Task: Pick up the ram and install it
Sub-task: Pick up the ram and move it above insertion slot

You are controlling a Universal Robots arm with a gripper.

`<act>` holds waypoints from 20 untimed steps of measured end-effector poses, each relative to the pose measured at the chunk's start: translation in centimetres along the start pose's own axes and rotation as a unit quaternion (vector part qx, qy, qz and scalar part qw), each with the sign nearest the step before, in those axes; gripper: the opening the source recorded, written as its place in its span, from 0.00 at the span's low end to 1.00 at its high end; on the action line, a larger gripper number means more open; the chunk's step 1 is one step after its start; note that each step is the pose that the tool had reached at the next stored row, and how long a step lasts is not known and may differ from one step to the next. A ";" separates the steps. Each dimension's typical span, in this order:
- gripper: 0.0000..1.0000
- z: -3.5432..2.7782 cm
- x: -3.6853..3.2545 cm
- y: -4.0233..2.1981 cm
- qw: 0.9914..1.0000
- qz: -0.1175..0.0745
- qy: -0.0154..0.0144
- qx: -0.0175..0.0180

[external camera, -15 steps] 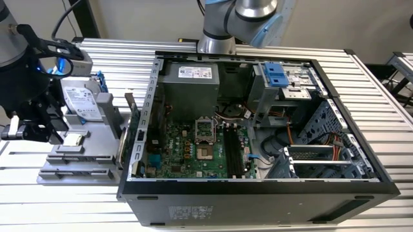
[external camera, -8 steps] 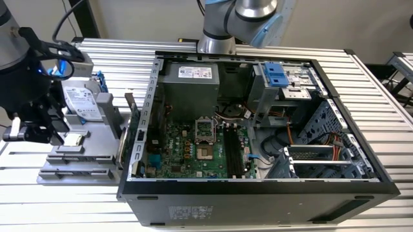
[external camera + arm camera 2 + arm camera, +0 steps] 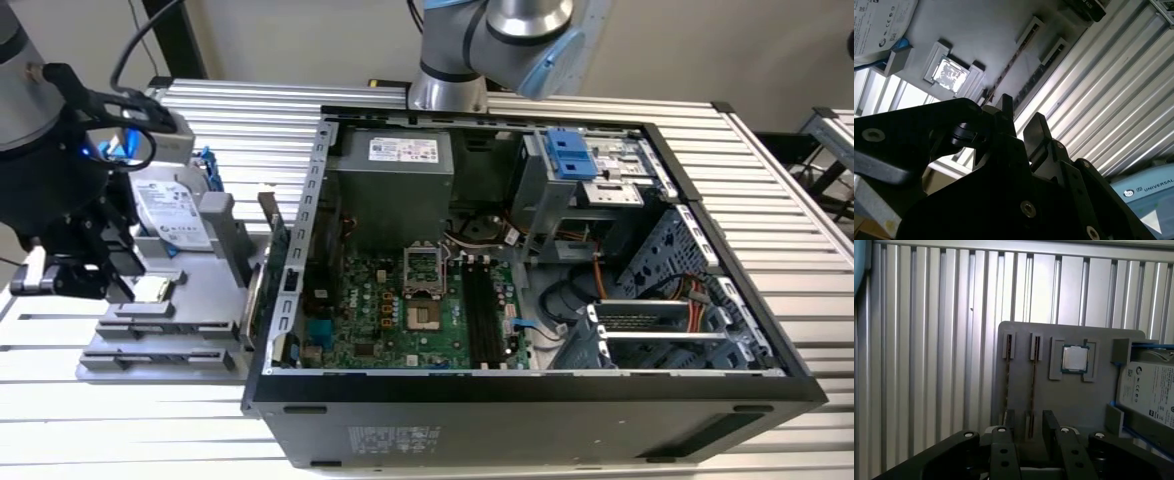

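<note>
Two ram sticks stand on edge in slots of a grey holder (image 3: 1019, 340); the one nearer the CPU chip is the ram (image 3: 1033, 375), also seen as a thin line (image 3: 1036, 75) in the second wrist view. My gripper (image 3: 1030, 427) hangs just above the holder's near end, open, its fingers (image 3: 1051, 425) on either side of that stick's line and not touching it. In the exterior view my gripper (image 3: 60, 275) is over the holder at the exterior view's left. The motherboard's black slots (image 3: 483, 315) lie inside the open computer case (image 3: 534, 385).
On the holder also rest a CPU chip (image 3: 1074, 359) and a silver hard drive in a blue frame (image 3: 1149, 390). A card with a metal bracket (image 3: 274, 260) stands between holder and case. A second robot base (image 3: 447, 85) stands behind the case on the ribbed metal table (image 3: 787, 200).
</note>
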State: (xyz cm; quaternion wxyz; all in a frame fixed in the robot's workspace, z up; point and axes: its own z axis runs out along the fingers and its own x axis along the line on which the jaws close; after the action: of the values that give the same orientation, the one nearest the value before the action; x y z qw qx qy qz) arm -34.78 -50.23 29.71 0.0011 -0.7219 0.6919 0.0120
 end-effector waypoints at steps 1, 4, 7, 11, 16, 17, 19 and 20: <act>1.00 0.03 0.00 0.00 1.000 0.000 0.000 0.000; 1.00 0.08 0.00 0.00 1.000 0.000 0.000 0.000; 1.00 0.14 0.00 0.00 1.000 0.000 0.000 0.000; 1.00 0.21 0.00 -0.01 1.000 0.000 0.000 0.000; 1.00 0.54 0.01 -0.01 1.000 0.000 0.000 0.000; 1.00 0.61 0.01 -0.01 1.000 0.000 0.000 0.000; 1.00 0.75 0.01 -0.01 1.000 0.000 0.000 0.000; 1.00 0.82 0.01 -0.01 1.000 0.000 0.000 0.000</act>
State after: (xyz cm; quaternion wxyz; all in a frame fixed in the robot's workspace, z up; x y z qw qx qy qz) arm -34.78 -50.23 28.89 0.0012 -0.7219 0.6919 0.0119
